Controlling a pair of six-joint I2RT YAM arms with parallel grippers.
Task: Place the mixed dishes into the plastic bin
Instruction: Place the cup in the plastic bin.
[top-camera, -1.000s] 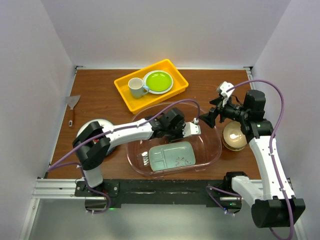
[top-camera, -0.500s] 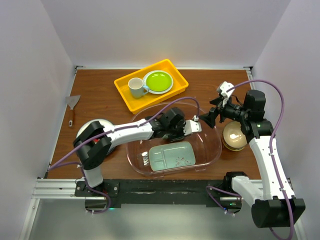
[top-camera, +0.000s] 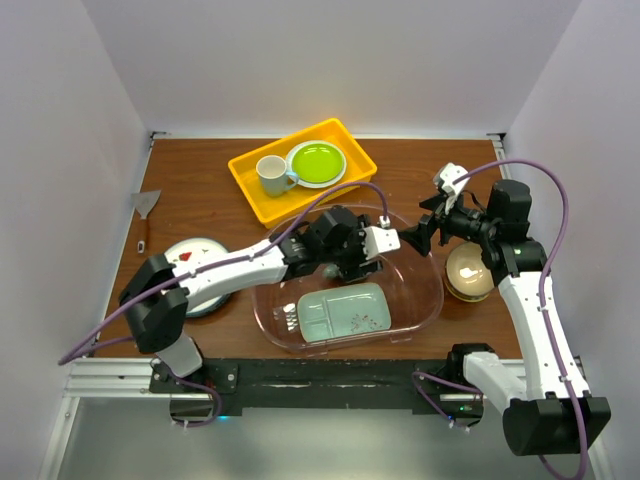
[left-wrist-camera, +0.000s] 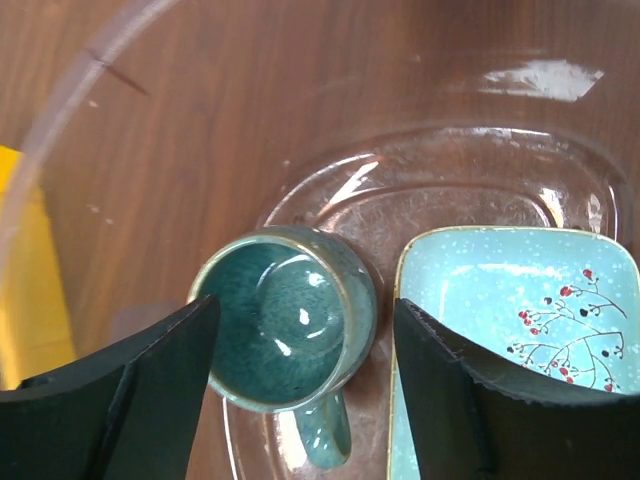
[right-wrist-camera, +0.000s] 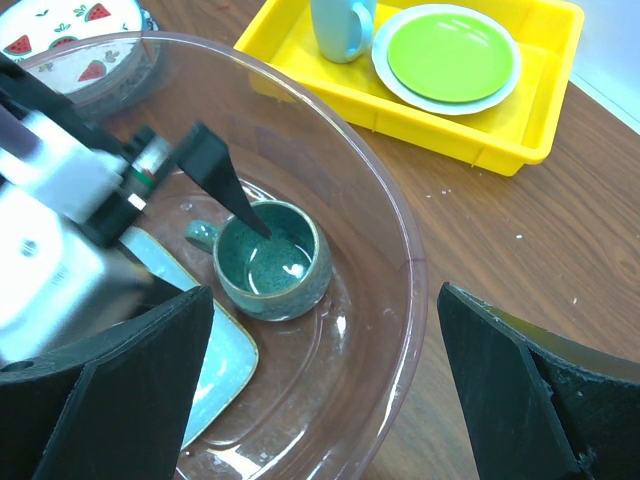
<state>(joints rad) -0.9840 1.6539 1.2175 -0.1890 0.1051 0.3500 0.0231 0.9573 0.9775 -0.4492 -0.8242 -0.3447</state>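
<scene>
Item in hand: dark teal mug (right-wrist-camera: 270, 262), upright on the floor of the plastic bin (right-wrist-camera: 352, 143), handle towards the arm bases, just beside the mint-green divided tray (top-camera: 345, 312).
Left fingers: left gripper (left-wrist-camera: 303, 318) hangs over the mug, spread wider than its rim, one finger on each side, holding nothing.
Right fingers: right gripper (right-wrist-camera: 322, 295) fully spread and empty, poised above the bin's far right rim.
Already binned: mug and divided tray, side by side.
Outstanding: white plate with red-and-green motifs (top-camera: 195, 258) on the surface left of the bin, partly under the left arm; tan bowl (top-camera: 468, 272) on the surface right of the bin.
Not for collection: yellow tray (top-camera: 255, 190) with its light-blue mug (top-camera: 272, 175) and lime-green plate (top-camera: 316, 162).
Step judged: freeing the mug and withdrawing the left arm.
Handling note: raise straight up with the fingers held wide; a sideways drift could catch the rim or handle and tip the mug onto the tray.
Clearance: rise above the bin wall before swinging left to the plate.
</scene>
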